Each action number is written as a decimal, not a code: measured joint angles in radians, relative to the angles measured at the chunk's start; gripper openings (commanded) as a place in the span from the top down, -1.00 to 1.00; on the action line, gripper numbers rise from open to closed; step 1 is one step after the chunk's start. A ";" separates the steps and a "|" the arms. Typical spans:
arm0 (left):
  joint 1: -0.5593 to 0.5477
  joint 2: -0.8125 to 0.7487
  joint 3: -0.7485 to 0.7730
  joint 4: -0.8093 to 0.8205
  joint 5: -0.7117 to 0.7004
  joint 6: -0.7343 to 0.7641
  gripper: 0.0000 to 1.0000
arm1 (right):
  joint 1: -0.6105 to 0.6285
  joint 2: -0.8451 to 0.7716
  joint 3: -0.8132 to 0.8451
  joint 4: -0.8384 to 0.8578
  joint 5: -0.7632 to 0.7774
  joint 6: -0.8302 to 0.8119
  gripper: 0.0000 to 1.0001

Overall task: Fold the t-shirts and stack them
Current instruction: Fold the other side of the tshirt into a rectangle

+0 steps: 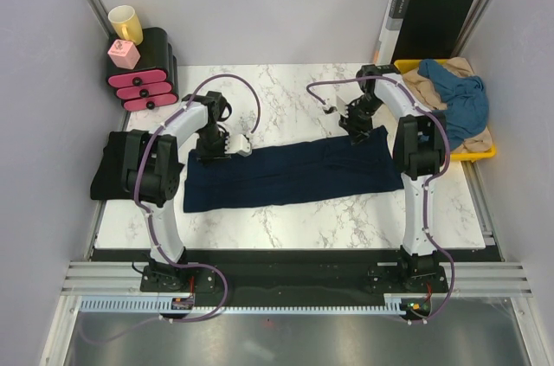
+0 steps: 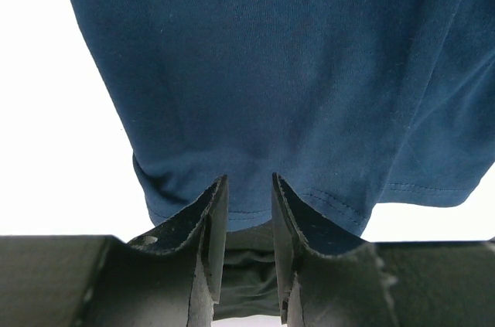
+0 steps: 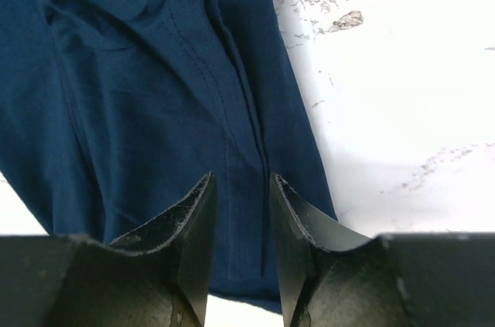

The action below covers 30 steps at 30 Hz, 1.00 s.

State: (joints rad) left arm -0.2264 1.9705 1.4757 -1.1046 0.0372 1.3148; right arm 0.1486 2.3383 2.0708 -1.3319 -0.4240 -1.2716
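A dark navy t-shirt (image 1: 294,174) lies on the marble table, folded into a long flat strip running left to right. My left gripper (image 1: 212,148) hangs over its far left corner. In the left wrist view the gripper (image 2: 249,178) is open, with the hem of the navy t-shirt (image 2: 294,72) lying slack in the gap. My right gripper (image 1: 357,128) is at the far right corner. In the right wrist view it (image 3: 241,176) is open above a seam of the shirt (image 3: 155,110). A medium-blue t-shirt (image 1: 459,93) and a beige one (image 1: 428,80) are heaped at the right.
The heap sits in a yellow tray (image 1: 480,153) at the table's right edge. A black orange-edged folder (image 1: 428,24) leans behind it. A black cloth (image 1: 108,171) lies off the left edge. Pink drawers (image 1: 143,72) with a yellow cup (image 1: 126,22) stand at the back left.
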 measured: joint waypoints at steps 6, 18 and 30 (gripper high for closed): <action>0.000 0.000 0.000 0.000 0.007 -0.003 0.29 | 0.003 0.026 0.000 0.000 0.003 0.010 0.28; 0.000 0.000 0.000 0.001 0.019 -0.005 0.30 | 0.021 0.031 -0.029 0.000 0.014 0.026 1.00; 0.000 0.000 0.000 0.003 0.026 -0.007 0.31 | 0.036 -0.016 -0.097 0.000 0.032 0.026 0.36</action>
State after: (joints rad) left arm -0.2268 1.9705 1.4761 -1.1011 0.0628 1.3079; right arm 0.1844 2.3219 1.9743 -1.3323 -0.3920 -1.2461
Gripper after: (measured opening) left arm 0.349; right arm 0.242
